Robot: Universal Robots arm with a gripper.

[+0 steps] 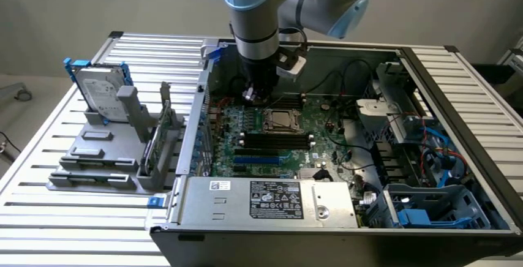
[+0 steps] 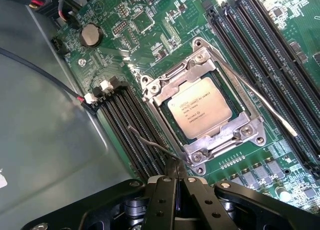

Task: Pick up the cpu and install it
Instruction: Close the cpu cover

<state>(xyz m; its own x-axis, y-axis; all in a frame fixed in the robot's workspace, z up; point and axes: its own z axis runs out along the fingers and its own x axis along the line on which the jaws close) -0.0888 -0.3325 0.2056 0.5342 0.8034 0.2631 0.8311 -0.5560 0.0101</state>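
The cpu [image 2: 199, 108], a small flat square chip with a shiny silver-grey metal top and fine printed lettering, lies seated inside the dark square metal-framed socket [image 2: 223, 140] on the green motherboard [image 2: 150, 39], with the frame's plate lying around its edges. In the exterior view it shows as a pale square [image 1: 280, 120] in the middle of the board, inside the open grey computer case [image 1: 457, 95] that stands on the slatted metal desk [image 1: 82, 218]. The black gripper [image 2: 175, 165] is clenched with its two fingers pressed together and nothing between them; it hangs low over the board just beside the socket's near corner, its tips close to the end of a thin bent wire lever [image 2: 150, 142] that runs along the black memory slots [image 2: 132, 120]. Whether the tips touch that lever cannot be told. A second, longer silver lever [image 2: 260, 102] slants across the socket's far side. By the look of it the picking and placing are done, and the work in hand is at the socket's retaining levers; whether they are latched is not clear. Any move here calls for a slow, light, exact touch, since the wire is thin and springy and could slip off closed fingertips onto the board.
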